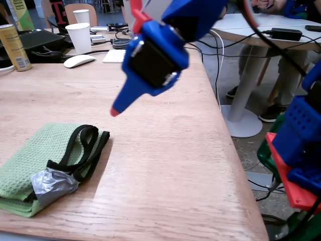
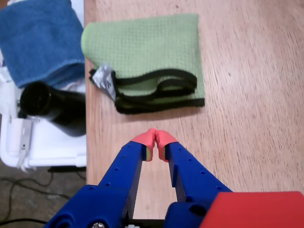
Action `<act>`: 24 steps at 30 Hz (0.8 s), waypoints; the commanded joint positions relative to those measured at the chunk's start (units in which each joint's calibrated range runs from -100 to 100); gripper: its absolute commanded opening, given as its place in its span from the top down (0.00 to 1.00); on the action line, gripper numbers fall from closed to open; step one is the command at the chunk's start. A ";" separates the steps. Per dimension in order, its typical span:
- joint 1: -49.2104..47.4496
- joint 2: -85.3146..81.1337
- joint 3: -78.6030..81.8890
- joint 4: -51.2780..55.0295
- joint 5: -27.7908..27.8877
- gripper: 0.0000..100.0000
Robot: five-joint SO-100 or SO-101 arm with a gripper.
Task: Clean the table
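The light oak table fills the fixed view and shows in the wrist view too. A folded green cloth lies at its near left corner, with a black strap loop and a wad of grey tape on it. In the wrist view the cloth, the strap and the tape lie ahead of the fingertips. My blue gripper with red tips hangs above the bare wood right of the cloth. In the wrist view the gripper is shut and empty, tips touching.
At the table's far end stand a yellow can, a white paper cup, a white mouse and cables. A white round table stands at the right. Beyond the table edge, the wrist view shows a blue towel and a black cylinder on a white surface.
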 commanded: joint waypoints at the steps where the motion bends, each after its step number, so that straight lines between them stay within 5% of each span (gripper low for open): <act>1: -0.06 5.94 -9.57 -0.08 0.29 1.00; 16: -0.23 38.70 -72.15 24.96 2.00 1.00; 24: -0.23 49.76 -81.21 24.06 2.05 1.00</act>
